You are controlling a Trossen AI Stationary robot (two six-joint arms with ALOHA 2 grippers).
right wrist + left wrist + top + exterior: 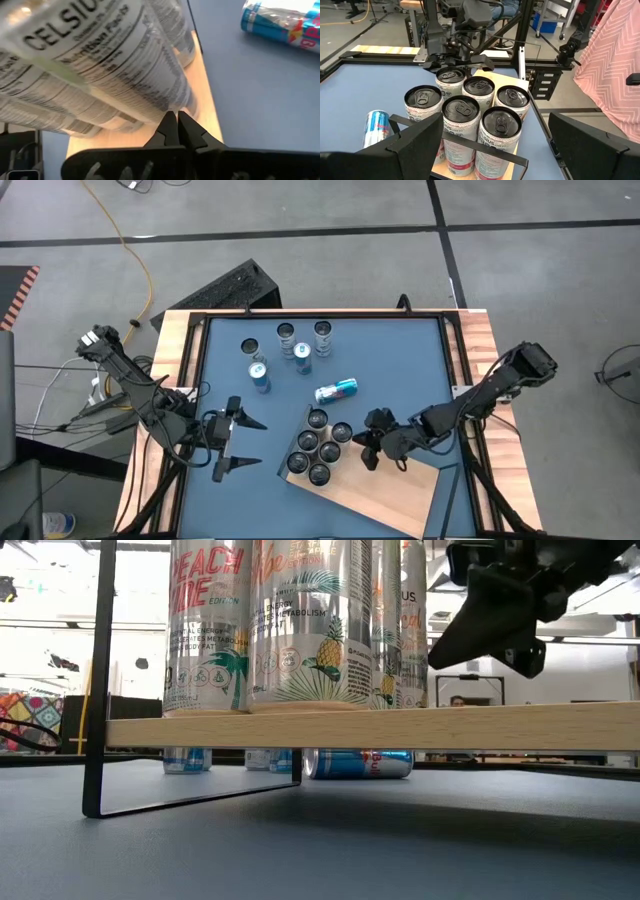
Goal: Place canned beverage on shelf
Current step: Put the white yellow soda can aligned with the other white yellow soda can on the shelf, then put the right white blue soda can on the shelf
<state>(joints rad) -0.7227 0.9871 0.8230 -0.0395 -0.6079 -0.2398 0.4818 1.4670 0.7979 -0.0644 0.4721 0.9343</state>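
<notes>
The shelf [390, 495], a light-wood board, lies slantwise at the table's near middle. Several tall silver cans [320, 445] stand upright on its left end. A blue can [336, 390] lies on its side on the blue table just beyond them. My right gripper [358, 444] is shut, and its tips [175, 120] are at the foot of the nearest can [125, 65], just above the board [200, 90]. My left gripper [260, 444] stands open to the left of the cans, level with them, with nothing between its fingers. My right gripper's shut fingertips [170, 122] are at the lower side wall of the can nearest the shelf's right part [172, 102], coming slanting down from the table's right. I cannot tell whether they touch it. The can stands upright on the board.
Several more cans [286, 333] stand upright at the table's far middle and left [259, 375]. A black wire frame [100, 680] rises at the shelf's left end. Wooden strips [170, 350] edge the table. Bare blue table lies between the shelf and the far cans.
</notes>
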